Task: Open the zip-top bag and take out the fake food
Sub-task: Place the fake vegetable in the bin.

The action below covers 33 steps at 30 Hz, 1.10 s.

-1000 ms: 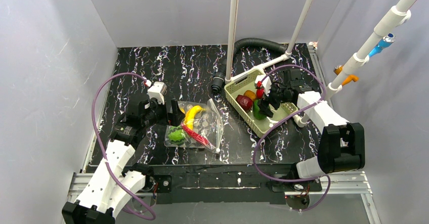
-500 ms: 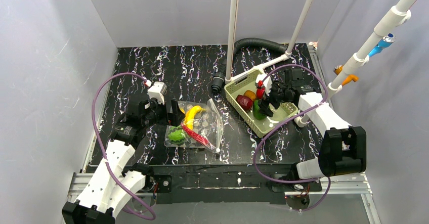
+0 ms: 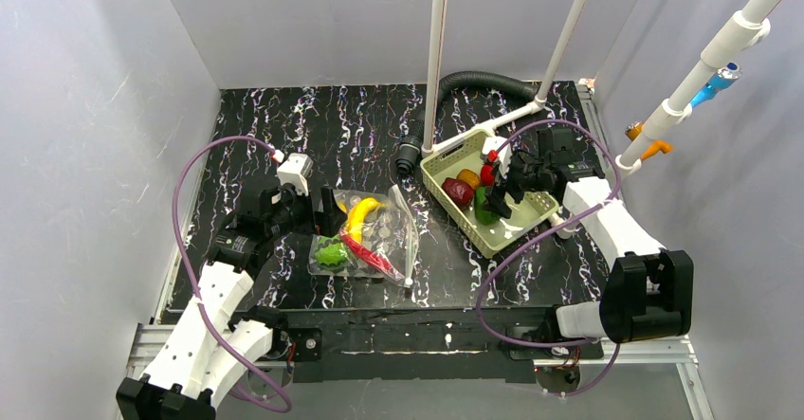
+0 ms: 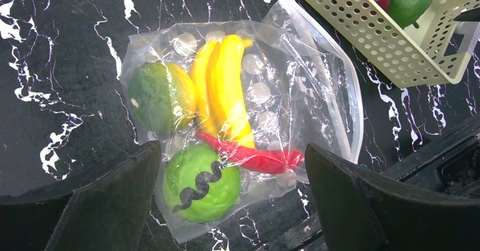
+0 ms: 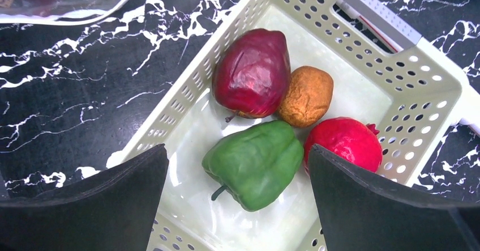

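Removal step judged under way: zip-top bag lies on the table, banana and chili inside; left gripper spread above it, right gripper spread, empty, over basket. Next: reach the bag mouth.

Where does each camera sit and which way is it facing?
Top external: high behind the bases, looking down at the table; left arm and right arm show.
Left wrist: over the zip-top bag, facing down between its open jaws.
Right wrist: over the basket, facing down between its open jaws.
Shared: all three show the basket.
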### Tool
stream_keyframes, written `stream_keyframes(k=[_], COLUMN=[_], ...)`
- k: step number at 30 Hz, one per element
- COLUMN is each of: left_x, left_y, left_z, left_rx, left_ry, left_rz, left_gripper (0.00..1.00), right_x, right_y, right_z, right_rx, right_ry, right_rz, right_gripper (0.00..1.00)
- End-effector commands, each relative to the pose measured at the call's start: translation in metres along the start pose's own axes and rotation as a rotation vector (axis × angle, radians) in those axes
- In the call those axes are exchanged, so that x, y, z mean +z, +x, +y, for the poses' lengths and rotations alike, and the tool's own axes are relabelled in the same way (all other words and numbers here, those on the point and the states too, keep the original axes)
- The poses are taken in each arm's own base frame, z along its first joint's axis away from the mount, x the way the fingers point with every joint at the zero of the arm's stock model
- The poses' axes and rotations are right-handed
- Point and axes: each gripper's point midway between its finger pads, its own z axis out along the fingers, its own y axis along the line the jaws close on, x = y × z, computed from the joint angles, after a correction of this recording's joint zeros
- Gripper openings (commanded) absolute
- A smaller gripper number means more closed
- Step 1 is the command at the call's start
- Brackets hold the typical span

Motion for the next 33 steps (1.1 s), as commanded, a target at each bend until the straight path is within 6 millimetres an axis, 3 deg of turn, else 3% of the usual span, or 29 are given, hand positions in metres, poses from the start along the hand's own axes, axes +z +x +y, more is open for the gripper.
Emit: stream_keyframes(k=[1, 21, 27, 33], left_x=[0.001, 0.003, 0.004, 0.007], left_y=[0.001, 0.003, 0.004, 0.007], left_z=[0.001, 0.004, 0.002, 0.001], left_rx=[-0.001, -0.004, -0.010, -0.019], left_ry=[0.004, -0.011, 0.001, 0.011], left_rz=[-0.001, 0.010, 0.016, 0.042], left_gripper=[0.98, 0.98, 0.98, 0.98], right_x=[-0.007, -0.026, -0.019, 0.002], right_y=[-0.022, -0.078, -0.078, -0.070], right_z=[0.008, 0.058, 0.072, 0.089], right_rx=[-0.021, -0.021, -0.036, -0.079], right_ry=[-0.014, -0.214, -0.272, -0.324], right_rz=[-0.092, -0.342, -0.339, -0.257], right_gripper=[0.98, 0.98, 0.98, 0.98])
